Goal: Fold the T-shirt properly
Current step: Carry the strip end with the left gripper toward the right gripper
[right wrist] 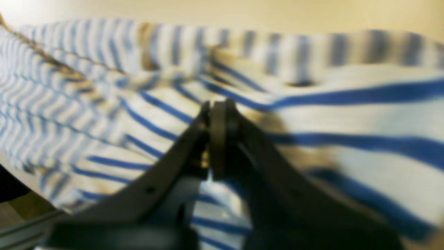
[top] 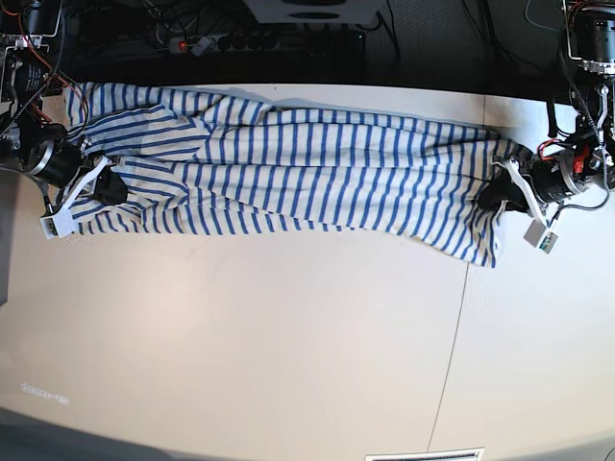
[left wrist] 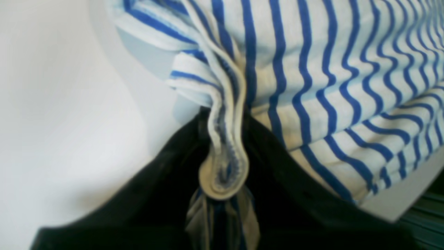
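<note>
The T-shirt, cream with thin blue stripes, lies stretched in a long band across the back of the table. My left gripper is at its right end. In the left wrist view the left gripper is shut on a bunched hem edge of the T-shirt, which rises in folds from the jaws. My right gripper sits at the band's left end. In the right wrist view the right gripper has its jaws pressed together, and creases of the T-shirt run toward its tip.
The light table stretches toward the front, with a seam running down its right part. A power strip and cables lie behind the back edge. Both arms' bases stand at the far corners.
</note>
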Motion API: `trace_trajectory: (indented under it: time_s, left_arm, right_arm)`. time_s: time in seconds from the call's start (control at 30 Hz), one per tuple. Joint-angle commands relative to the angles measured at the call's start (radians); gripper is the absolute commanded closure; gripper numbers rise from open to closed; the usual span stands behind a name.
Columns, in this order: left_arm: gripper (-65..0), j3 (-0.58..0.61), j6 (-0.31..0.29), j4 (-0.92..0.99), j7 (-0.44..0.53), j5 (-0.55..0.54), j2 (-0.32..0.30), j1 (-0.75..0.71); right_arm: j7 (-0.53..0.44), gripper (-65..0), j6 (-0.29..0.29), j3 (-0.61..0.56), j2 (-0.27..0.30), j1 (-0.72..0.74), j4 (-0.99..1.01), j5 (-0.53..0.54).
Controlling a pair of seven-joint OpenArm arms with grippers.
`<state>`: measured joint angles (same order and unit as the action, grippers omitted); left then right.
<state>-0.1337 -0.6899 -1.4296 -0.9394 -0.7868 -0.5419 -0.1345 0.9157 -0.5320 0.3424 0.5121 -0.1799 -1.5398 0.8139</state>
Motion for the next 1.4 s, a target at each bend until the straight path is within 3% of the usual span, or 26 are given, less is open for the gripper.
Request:
trace_trajectory:
  time_s: [0.0, 0.3, 0.47, 0.6, 0.77, 1.13, 1.37]
  left_arm:
    - [0.0, -0.031, 0.006, -0.008, 0.007, 0.003, -0.031, 0.018]
    - [0.0, -0.14, 0.017, -0.022, -0.034, -0.076, -0.087, 0.036]
    - [0.0, -0.14, 0.017, -0.119, -0.068, -0.119, -0.07, 0.02]
    - [0.0, -0.096, 0.018, -0.315, -0.075, -0.135, -0.044, -0.037]
    - [0.0, 0.071, 0.103, -0.509, -0.056, 0.004, 0.02, -0.068]
    - [0.0, 0.397, 0.241, -0.528, 0.003, 0.349, 0.247, -0.054]
    - [0.0, 0.476, 0.264, -0.527, 0.004, 0.388, 0.347, -0.055]
  right_arm:
    - [-0.013, 0.0, -0.074, 0.009, 0.017, 0.011, -0.017, 0.017]
    - [-0.014, 0.0, -0.074, 0.009, 0.017, 0.016, -0.017, 0.016]
    - [-0.021, 0.0, -0.074, 0.009, 0.017, 0.028, -0.017, 0.016]
    - [-0.022, 0.0, -0.074, 0.009, 0.016, 0.027, -0.017, 0.012]
    - [-0.022, 0.0, -0.074, 0.009, 0.016, 0.027, -0.017, 0.003]
    - [-0.026, 0.0, -0.074, 0.009, 0.017, 0.027, -0.017, -0.01]
    - [-0.026, 0.0, -0.074, 0.009, 0.017, 0.027, -0.017, -0.01]
